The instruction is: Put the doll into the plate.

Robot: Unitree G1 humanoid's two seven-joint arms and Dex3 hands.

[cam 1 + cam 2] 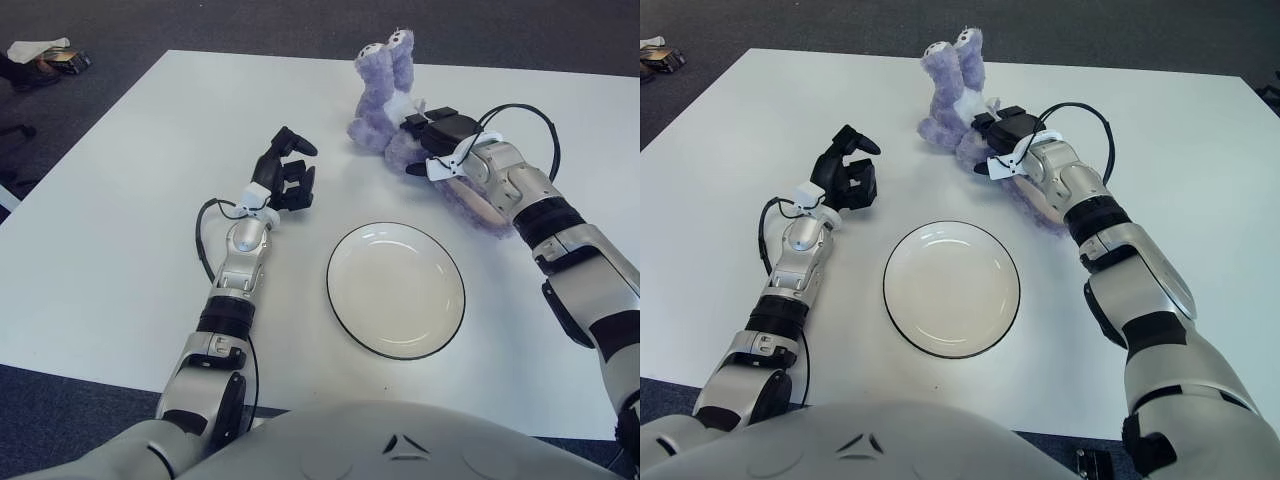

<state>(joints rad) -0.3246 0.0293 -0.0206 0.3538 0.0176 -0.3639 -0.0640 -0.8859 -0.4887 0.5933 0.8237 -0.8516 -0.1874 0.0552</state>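
A purple plush doll lies on the white table at the back, behind the plate, its legs pointing up. My right hand is on the doll's body with its black fingers still mostly open. A white plate with a dark rim sits empty in the middle of the table, nearer to me than the doll. My left hand shows left of the plate, above the table, fingers curled and holding nothing.
The table's far edge runs just behind the doll. Dark carpet surrounds the table. Some small items lie on the floor at the far left.
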